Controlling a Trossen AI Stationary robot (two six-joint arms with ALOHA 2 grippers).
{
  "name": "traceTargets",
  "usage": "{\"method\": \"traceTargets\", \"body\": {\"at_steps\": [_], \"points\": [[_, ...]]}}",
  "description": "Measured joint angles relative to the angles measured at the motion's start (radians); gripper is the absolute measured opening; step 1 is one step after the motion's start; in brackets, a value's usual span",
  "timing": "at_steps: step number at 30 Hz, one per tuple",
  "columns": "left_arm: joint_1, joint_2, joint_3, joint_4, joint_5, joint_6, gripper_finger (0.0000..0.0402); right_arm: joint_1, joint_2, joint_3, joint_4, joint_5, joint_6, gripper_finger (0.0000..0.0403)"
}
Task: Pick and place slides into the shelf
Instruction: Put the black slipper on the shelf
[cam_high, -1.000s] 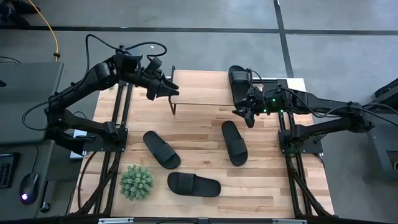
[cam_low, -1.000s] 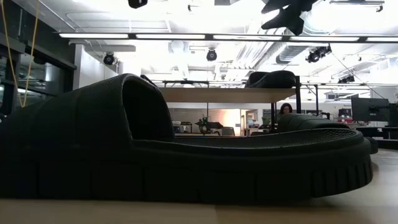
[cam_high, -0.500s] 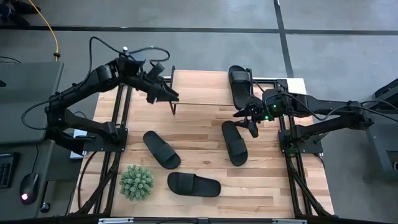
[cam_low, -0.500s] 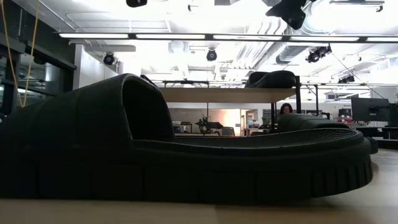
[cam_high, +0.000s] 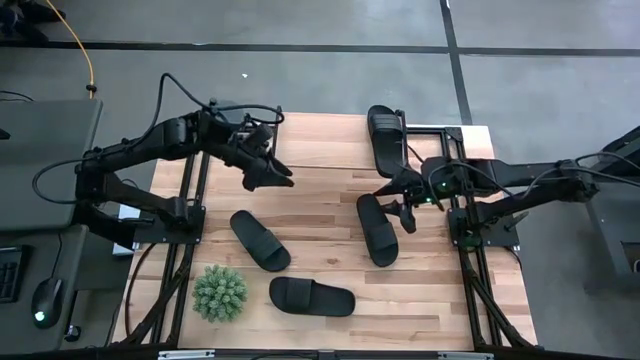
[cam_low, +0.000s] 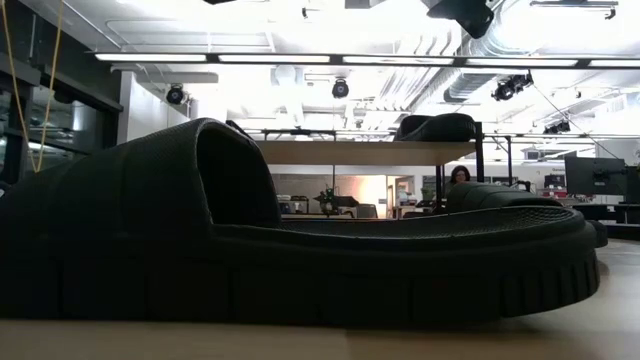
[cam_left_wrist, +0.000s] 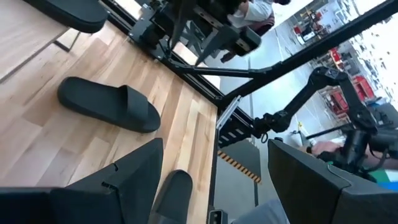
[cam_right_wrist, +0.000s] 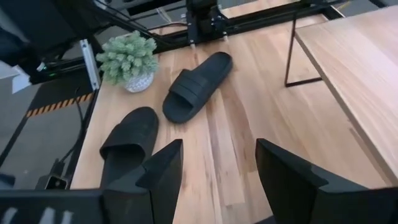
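The left arm reaches in from the shelf's (cam_high: 335, 150) left end, and the left gripper (cam_high: 272, 180) hangs just off the shelf's near left corner, jaws spread wide and holding nothing. In front of the shelf on the counter (cam_high: 440, 300), a potted plant (cam_high: 220, 292) stands farthest left. A slide (cam_high: 259, 240) lies between the plant and the shelf, set at a slant; another slide (cam_high: 311, 297) lies just right of the plant, farther from the shelf. A third slide (cam_high: 376, 228) lies in front of the shelf's right part. The fourth slide (cam_high: 386, 138) rests on the shelf's right end. The right arm comes in from the shelf's right, and the right gripper (cam_high: 400, 203) hovers beside the third slide's shelf-side end, jaws parted and empty.

The low view is almost filled by one slide (cam_low: 300, 250) lying close to the camera; behind it the shelf top (cam_low: 350, 152) carries a slide (cam_low: 435, 127). The left wrist view shows a person (cam_left_wrist: 339, 152) beyond the counter.
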Motion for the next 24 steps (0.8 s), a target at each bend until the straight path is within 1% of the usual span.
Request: {"method": "traceTargets", "body": {"at_steps": [7, 15, 20, 24], "points": [[-0.079, 0.000, 0.000, -0.012, -0.006, -0.003, 0.0271, 0.027, 0.028, -0.001, 0.010, 0.087, 0.054, 0.0193], [-0.142, 0.000, 0.000, -0.121, -0.073, 0.009, 0.0271, 0.057, 0.097, -0.001, 0.026, 0.100, 0.046, 0.0193], [-0.166, 0.000, 0.001, -0.223, -0.082, -0.011, 0.0271, 0.085, 0.147, -0.001, 0.047, 0.100, 0.048, 0.0193], [-0.177, 0.000, 0.001, -0.292, -0.086, -0.013, 0.0271, 0.101, 0.156, -0.001, 0.058, 0.123, 0.079, 0.0193]]}}
